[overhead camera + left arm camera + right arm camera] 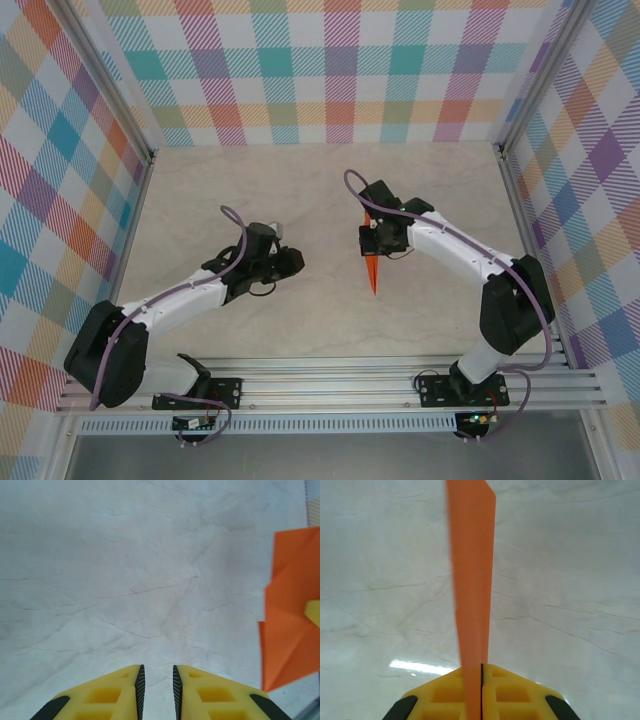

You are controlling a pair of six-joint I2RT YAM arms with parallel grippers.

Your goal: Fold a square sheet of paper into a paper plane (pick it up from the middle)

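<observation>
Right gripper: jaws pressed together on the paper plane, pinching its stacked layers edge-on, so the orange strip runs straight out ahead of the wrist camera.
Paper plane's position: right of centre on the table in the top view. Its wide end is hidden under the gripper and its sharp tip points toward the arms' bases. Whether the tip touches the surface cannot be told.
Why this grip: a pinch along the spine probably holds the two halves shut on the centre crease, so the dart stays narrow instead of springing open.
Left gripper: jaws a narrow slit apart with nothing between them, poised over bare table to the left of the plane. The orange folds show at the right edge of its wrist view.
Why it stands off: it looks like the free hand, placed beside the work where it could take a wing or press a fold. The small gap suits thin paper.
Stage: late, by the look of it. The sheet is already a pointed dart, and spreading the wings may be what remains.
Risk: the thin paper could sag or slide in a one-point pinch.
</observation>
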